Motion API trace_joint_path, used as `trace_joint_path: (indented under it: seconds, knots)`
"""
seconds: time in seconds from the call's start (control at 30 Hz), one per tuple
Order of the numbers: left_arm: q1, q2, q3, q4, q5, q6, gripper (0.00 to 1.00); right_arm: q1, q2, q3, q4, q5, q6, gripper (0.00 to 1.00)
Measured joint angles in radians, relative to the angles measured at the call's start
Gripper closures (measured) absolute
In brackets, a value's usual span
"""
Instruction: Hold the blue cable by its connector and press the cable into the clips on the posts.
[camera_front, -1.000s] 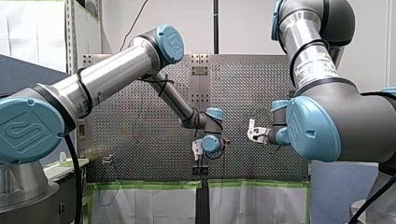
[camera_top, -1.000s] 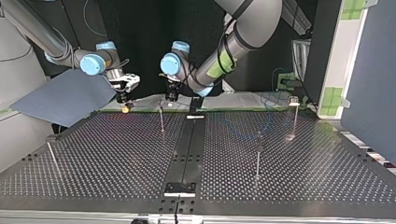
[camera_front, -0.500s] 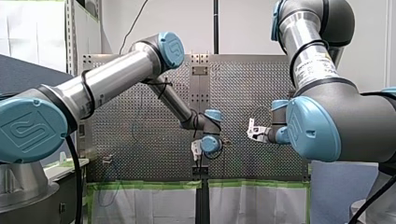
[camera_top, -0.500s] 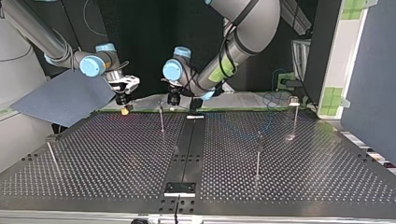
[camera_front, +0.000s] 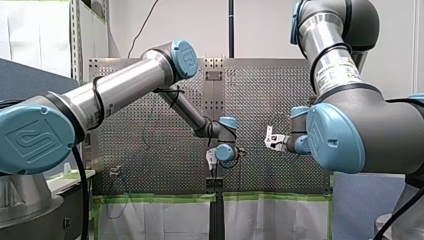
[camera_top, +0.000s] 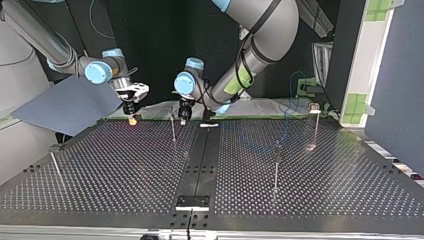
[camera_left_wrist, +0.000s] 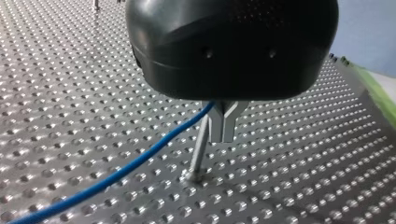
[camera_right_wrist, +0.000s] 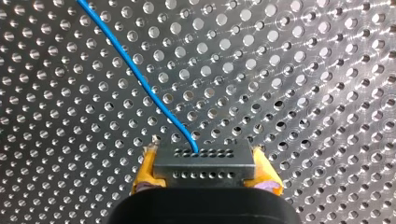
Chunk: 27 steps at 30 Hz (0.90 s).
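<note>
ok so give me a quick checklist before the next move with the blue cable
1. connector held by the right claw, between its yellow pads: ok
2. left claw shut on the blue cable: ok, it looks pinched
3. post close beside the left claw: ok
4. cable lined up over the post's top: cannot tell, the top is hidden behind the claw
5. claws clear of each other: ok, apart in the top view
</note>
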Motion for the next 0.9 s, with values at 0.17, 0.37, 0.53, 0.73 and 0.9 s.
trace_joint_path:
  seconds: [0.17, 0.37, 0.53, 0.73, 0.9]
  knots:
    - [0.015, 0.0, 0.02, -0.015, 0.006, 0.0, 1.0, 0.0, 0.031, -0.023, 0.004, -0.001, -0.003, 1.0]
    - [0.034, 0.0, 0.03, -0.02, 0.008, 0.0, 1.0, 0.0, 0.066, -0.051, 0.004, 0.001, -0.005, 1.0]
    - [0.041, 0.0, 0.031, -0.024, 0.008, 0.005, 1.0, 0.0, 0.072, -0.068, 0.006, 0.0, -0.002, 1.0]
    - [0.042, 0.0, 0.031, -0.051, 0.005, 0.039, 0.39, 0.0, 0.073, -0.077, 0.008, -0.001, 0.0, 1.0]
    - [0.039, 0.001, 0.031, -0.097, -0.027, 0.086, 0.0, -0.001, 0.073, -0.078, 0.01, -0.002, 0.002, 1.0]
